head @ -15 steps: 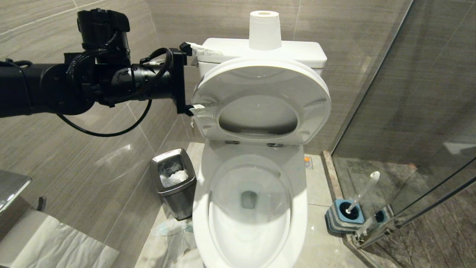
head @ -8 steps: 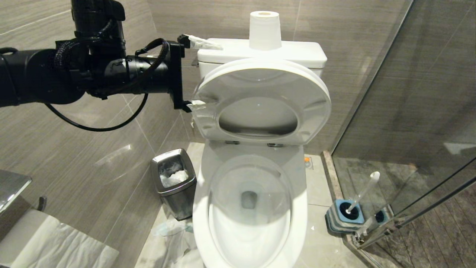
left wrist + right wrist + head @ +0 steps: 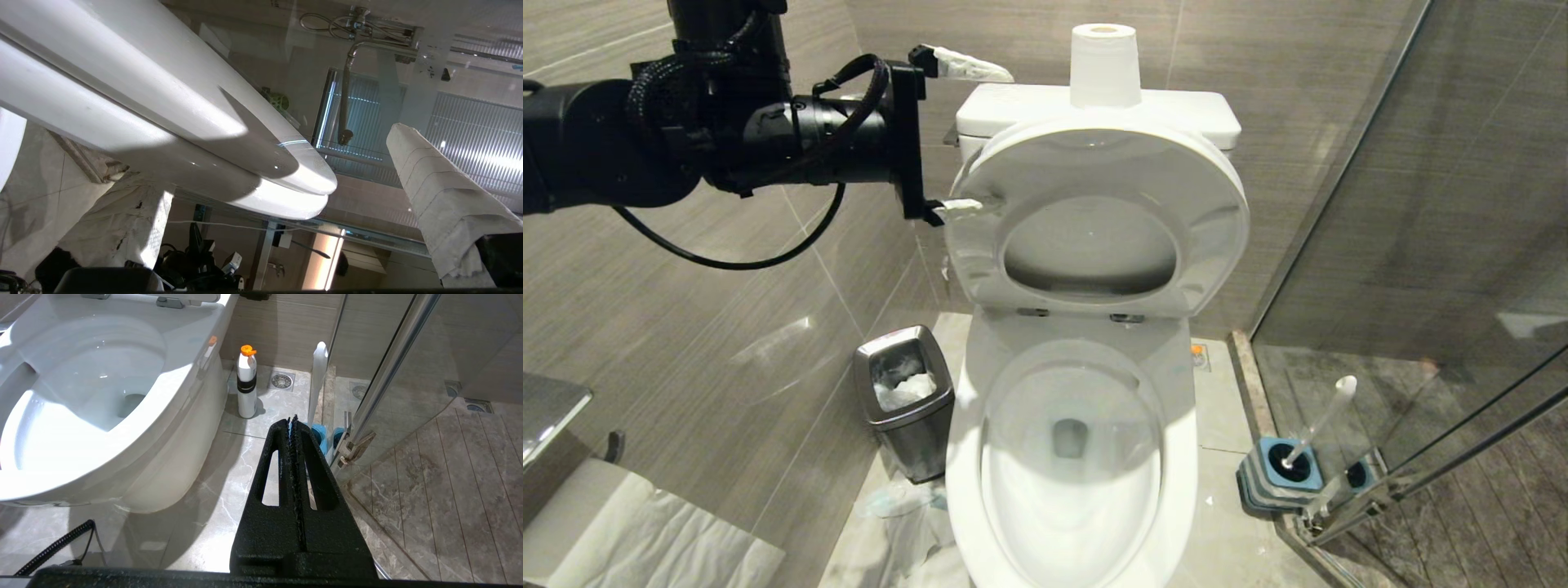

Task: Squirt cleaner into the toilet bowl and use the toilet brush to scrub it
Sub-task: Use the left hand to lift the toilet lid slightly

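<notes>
A: Looking at the left gripper [image 3: 968,135], where is it and what has it got?
B: At ten o'clock of the raised seat and lid [image 3: 1094,220], beside the tank [image 3: 1176,114]. Its cloth-wrapped fingers [image 3: 433,196] stand wide apart, one above the tank's corner, one at the lid's rim. Nothing is held.
A: And the right gripper [image 3: 293,421]?
B: Its black fingers are pressed together and empty, low over the floor tiles [image 3: 212,506], pointing toward the toilet brush [image 3: 1319,425].
A: Where is the brush?
B: In its blue-topped holder [image 3: 1278,474] at three o'clock of the toilet bowl [image 3: 1070,457], by the glass shower door [image 3: 1421,204], handle leaning toward one o'clock.
A: Anything else?
B: A white bottle with an orange cap [image 3: 246,386] stands between bowl and brush. A steel waste bin [image 3: 905,400] sits at nine o'clock, and a paper roll [image 3: 1104,65] on the tank.
</notes>
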Tool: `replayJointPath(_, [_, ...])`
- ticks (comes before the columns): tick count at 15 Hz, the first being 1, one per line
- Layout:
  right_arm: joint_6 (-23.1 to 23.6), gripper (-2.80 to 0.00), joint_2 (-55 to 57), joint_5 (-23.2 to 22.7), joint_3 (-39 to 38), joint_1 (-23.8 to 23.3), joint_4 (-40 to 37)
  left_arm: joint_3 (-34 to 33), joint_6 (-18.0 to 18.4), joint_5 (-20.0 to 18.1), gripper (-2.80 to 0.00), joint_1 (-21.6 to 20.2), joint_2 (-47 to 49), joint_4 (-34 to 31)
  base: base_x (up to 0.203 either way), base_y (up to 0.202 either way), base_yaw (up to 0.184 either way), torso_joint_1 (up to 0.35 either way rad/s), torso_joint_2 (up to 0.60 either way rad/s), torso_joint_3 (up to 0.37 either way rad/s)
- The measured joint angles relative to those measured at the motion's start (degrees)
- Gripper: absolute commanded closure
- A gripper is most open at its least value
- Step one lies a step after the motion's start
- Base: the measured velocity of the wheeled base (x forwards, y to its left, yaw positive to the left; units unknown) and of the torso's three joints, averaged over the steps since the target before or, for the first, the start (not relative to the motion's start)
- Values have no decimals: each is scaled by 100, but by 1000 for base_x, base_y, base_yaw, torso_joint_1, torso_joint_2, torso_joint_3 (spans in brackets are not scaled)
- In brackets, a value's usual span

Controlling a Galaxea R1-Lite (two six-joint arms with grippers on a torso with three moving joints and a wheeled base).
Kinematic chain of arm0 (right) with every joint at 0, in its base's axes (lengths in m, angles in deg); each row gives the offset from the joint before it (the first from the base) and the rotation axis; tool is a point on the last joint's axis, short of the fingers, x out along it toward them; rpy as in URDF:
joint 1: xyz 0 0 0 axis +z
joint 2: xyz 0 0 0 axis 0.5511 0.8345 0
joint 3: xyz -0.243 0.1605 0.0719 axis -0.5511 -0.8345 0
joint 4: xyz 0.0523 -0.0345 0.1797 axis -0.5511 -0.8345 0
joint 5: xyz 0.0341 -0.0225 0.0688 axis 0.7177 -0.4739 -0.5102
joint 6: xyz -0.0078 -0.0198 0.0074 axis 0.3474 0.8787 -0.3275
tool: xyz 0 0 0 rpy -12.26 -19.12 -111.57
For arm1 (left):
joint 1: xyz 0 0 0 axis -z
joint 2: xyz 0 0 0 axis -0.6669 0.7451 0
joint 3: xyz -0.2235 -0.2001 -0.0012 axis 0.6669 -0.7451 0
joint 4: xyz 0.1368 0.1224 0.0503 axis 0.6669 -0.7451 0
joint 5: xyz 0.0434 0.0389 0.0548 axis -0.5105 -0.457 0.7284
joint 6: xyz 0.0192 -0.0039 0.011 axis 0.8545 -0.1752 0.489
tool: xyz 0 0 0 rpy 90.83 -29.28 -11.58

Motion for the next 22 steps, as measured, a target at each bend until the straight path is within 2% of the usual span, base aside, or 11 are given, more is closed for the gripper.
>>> replayJointPath(6, [0, 0, 0, -1, 0, 0, 0, 328, 12, 96, -280, 35, 133, 70, 0, 0, 0, 0, 0, 0])
replayJointPath(11, [2, 0, 1, 0, 0, 0, -1, 355, -11, 410, -280, 138, 255, 797, 0, 0, 0, 0, 0, 0])
replayJointPath(13, [0, 0, 0, 0, 0, 0, -1, 361, -30, 423, -280, 152, 312, 1104, 0, 0, 0, 0, 0, 0])
replayJointPath(22, [0, 0, 0, 0, 0, 0, 0, 530, -41, 518, -280, 160, 478, 1642, 0, 0, 0, 0, 0, 0])
